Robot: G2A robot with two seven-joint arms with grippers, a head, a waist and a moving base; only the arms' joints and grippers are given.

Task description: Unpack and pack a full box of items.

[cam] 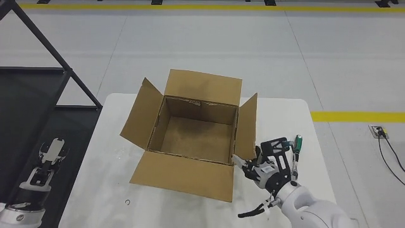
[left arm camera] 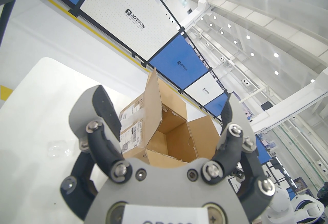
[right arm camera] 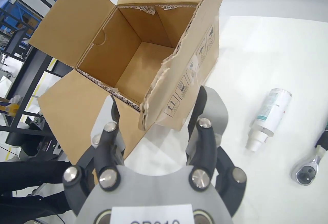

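The brown cardboard box [cam: 190, 140] stands in the middle of the white table [cam: 114, 164] with all four flaps folded out, and you can see its brown bottom inside. The left gripper [left arm camera: 166, 107] is raised, out past the table's left edge on the near side. It is tipped up toward the box, and its two fingers are spread wide with nothing between them. The right gripper [right arm camera: 159, 109] is over the table by the box's near right corner and points at the box. Its fingers are apart too. The corner of the right flap shows between them, but I cannot tell if it touches them. The left wrist view shows white stickers [left arm camera: 129, 123] with black bars on the box's left side. The right wrist view shows a row of little picture marks [right arm camera: 191, 73] on the right side (an up arrow and an umbrella among them). That view also shows a white spray bottle [right arm camera: 269, 117] lying flat on the table to the right of the box. Its label is white and blue-green, and the words are too small to read. A metal ratchet wrench [right arm camera: 305, 172] lies just past the bottle. In the top view a green handle [cam: 298, 143] pokes out by the right gripper, and it may belong to the wrench.
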